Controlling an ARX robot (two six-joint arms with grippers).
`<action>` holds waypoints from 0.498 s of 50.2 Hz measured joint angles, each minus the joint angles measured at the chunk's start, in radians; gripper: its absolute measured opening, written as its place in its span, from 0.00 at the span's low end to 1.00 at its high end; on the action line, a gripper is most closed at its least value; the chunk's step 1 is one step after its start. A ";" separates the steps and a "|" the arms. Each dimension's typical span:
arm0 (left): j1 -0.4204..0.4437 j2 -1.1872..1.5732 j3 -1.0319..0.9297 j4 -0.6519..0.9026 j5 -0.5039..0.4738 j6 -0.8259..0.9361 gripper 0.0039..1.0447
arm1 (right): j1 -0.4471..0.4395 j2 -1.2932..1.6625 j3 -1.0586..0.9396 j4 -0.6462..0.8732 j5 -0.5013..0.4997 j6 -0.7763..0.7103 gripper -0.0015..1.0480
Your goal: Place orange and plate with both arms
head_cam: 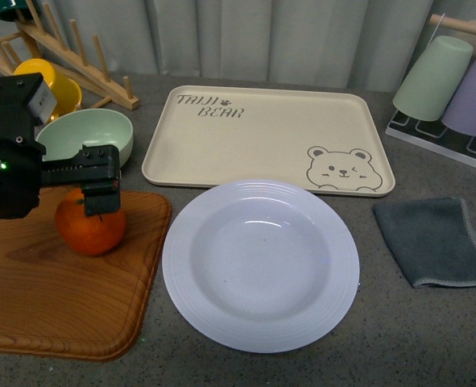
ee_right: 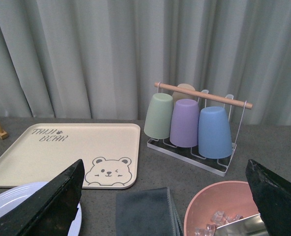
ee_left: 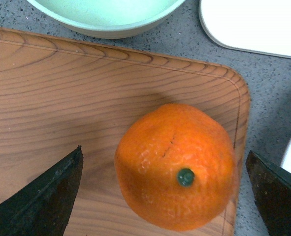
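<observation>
Early days on this one, I'd say; nothing looks placed yet.

The orange sits on the wooden board, near the corner closest to the plate; stem dot facing up in the left wrist view. The left gripper hangs right over it, spread wide, one finger on each side of the fruit with a gap on both; so not gripping, nothing held. In the front view it covers the top of the orange, and I can't tell for sure whether it's low enough to close on it.

The plate is flat on the table, bare inside, just in front of the bear tray and beside the board; the tray is bare too.

The right gripper doesn't show in the front view at all; its own camera shows both fingers far apart with nothing between them, looking across the table at the tray and the cup rack; only an edge of the plate is in that shot, so I'd guess that arm is nowhere near grabbing it.

So what's left is basically everything: close on the orange and lift it, get the right arm onto the plate, then set both down. The task doesn't say where they end up; the tray would be my guess.
</observation>
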 joint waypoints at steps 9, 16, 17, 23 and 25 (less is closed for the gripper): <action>-0.005 0.034 0.009 0.003 -0.009 0.007 0.94 | 0.000 0.000 0.000 0.000 0.000 0.000 0.91; -0.002 0.050 0.023 0.008 -0.009 0.010 0.94 | 0.000 0.000 0.000 0.000 0.000 0.000 0.91; -0.001 0.052 0.024 0.008 -0.006 0.010 0.94 | 0.000 0.000 0.000 0.000 0.000 0.000 0.91; 0.003 0.055 0.027 0.010 -0.002 0.010 0.82 | 0.000 0.000 0.000 0.000 0.000 0.000 0.91; 0.003 0.055 0.027 0.010 -0.002 0.010 0.74 | 0.000 0.000 0.000 0.000 0.000 0.000 0.91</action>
